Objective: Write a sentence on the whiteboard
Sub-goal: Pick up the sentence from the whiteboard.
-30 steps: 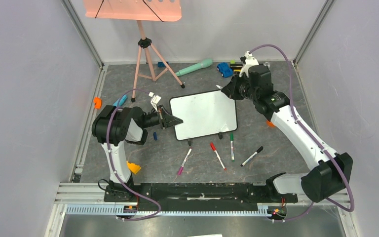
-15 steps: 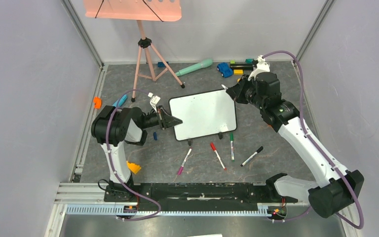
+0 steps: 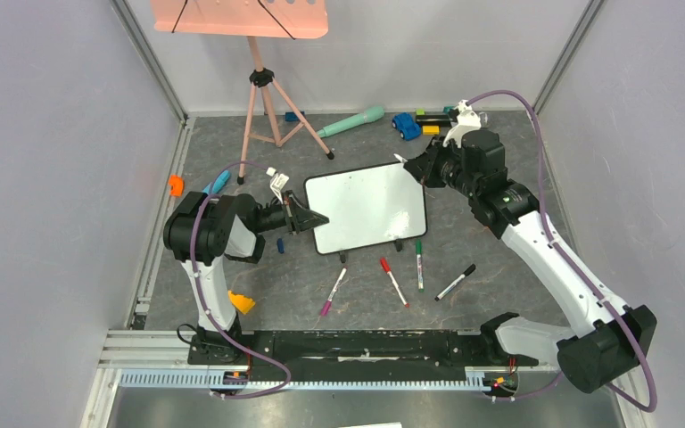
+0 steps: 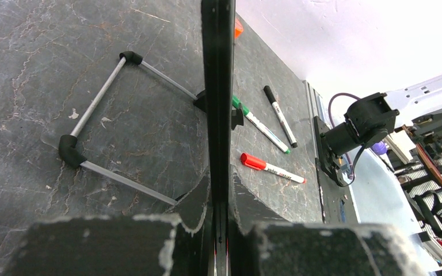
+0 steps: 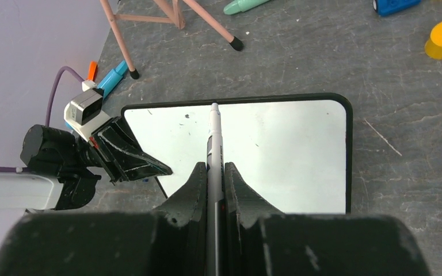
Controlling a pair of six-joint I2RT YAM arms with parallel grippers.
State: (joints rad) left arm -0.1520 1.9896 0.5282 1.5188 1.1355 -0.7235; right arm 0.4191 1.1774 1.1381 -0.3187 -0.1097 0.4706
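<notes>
The whiteboard (image 3: 367, 207) stands propped at a tilt mid-table, with a black frame and a white face. No sentence shows on that face (image 5: 276, 149). My left gripper (image 3: 315, 218) is shut on the board's left edge. In the left wrist view the edge (image 4: 217, 86) runs straight up between the pads. My right gripper (image 3: 417, 166) hovers at the board's far right corner, shut on a marker (image 5: 213, 138). The marker's tip (image 5: 214, 106) points at the board's top edge.
Purple (image 3: 333, 292), red (image 3: 393, 281), green (image 3: 418, 264) and black (image 3: 455, 282) markers lie in front of the board. A salmon music stand (image 3: 241, 18) on a tripod (image 3: 263, 107) is at the back left. A teal tube (image 3: 350, 121) and a blue toy car (image 3: 406, 125) lie behind the board.
The right arm's elbow and wrist swung out to the right, while the marker tip stayed near the board's far corner. The left gripper and the board have not moved.
</notes>
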